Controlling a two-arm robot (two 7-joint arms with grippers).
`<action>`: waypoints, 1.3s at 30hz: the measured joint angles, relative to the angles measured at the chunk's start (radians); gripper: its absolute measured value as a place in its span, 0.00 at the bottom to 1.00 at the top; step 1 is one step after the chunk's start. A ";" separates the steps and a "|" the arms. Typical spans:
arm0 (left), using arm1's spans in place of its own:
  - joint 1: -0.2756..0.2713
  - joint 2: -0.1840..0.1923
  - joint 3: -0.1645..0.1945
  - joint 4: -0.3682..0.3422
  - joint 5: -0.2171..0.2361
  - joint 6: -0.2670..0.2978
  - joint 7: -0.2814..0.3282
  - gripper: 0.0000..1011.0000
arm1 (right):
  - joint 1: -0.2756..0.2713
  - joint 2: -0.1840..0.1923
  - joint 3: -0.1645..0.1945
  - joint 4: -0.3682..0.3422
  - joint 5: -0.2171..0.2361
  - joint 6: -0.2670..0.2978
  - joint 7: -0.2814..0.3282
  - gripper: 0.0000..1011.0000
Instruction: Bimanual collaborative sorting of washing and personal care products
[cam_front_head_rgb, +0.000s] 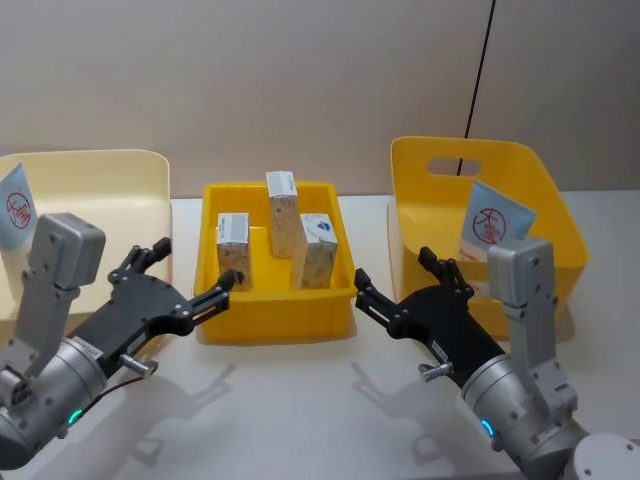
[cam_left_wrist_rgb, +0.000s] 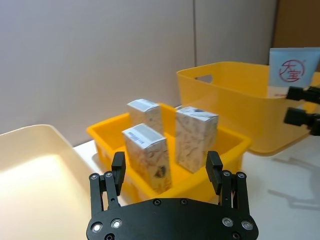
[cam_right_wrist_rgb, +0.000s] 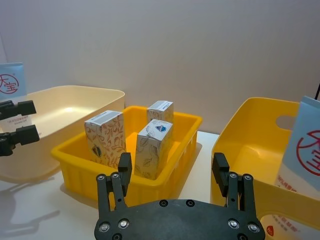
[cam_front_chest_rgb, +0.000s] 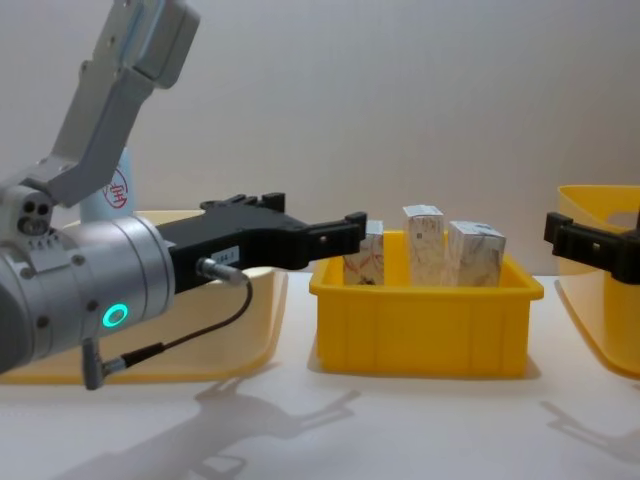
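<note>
Three white cartons with brown swirl print (cam_front_head_rgb: 233, 248) (cam_front_head_rgb: 282, 210) (cam_front_head_rgb: 319, 248) stand upright in the shallow yellow tray (cam_front_head_rgb: 270, 325) at the middle. One light-blue tube with a red logo (cam_front_head_rgb: 15, 208) leans in the cream bin (cam_front_head_rgb: 100, 170) on the left. Another tube (cam_front_head_rgb: 497, 226) stands in the tall yellow bin (cam_front_head_rgb: 470, 150) on the right. My left gripper (cam_front_head_rgb: 195, 265) hovers open at the tray's left front corner, holding nothing. My right gripper (cam_front_head_rgb: 395, 267) hovers open between the tray and the yellow bin, also holding nothing. In the left wrist view the nearest carton (cam_left_wrist_rgb: 146, 155) lies just beyond the open left gripper (cam_left_wrist_rgb: 166, 162).
The white table (cam_front_head_rgb: 300, 410) stretches in front of the tray, between the two arms. A plain wall stands close behind the bins, and a black cable (cam_front_head_rgb: 480, 70) hangs down it above the yellow bin.
</note>
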 joint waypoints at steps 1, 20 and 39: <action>0.003 0.002 0.000 -0.003 0.006 0.000 0.010 0.99 | 0.000 0.000 0.000 0.000 0.000 0.000 0.000 0.99; 0.071 0.039 0.001 -0.077 0.158 -0.006 0.254 0.99 | 0.008 -0.003 -0.003 0.004 0.000 0.002 0.012 0.99; 0.078 0.043 0.001 -0.085 0.175 -0.007 0.282 0.99 | 0.079 -0.029 -0.026 0.042 -0.023 0.043 0.036 0.99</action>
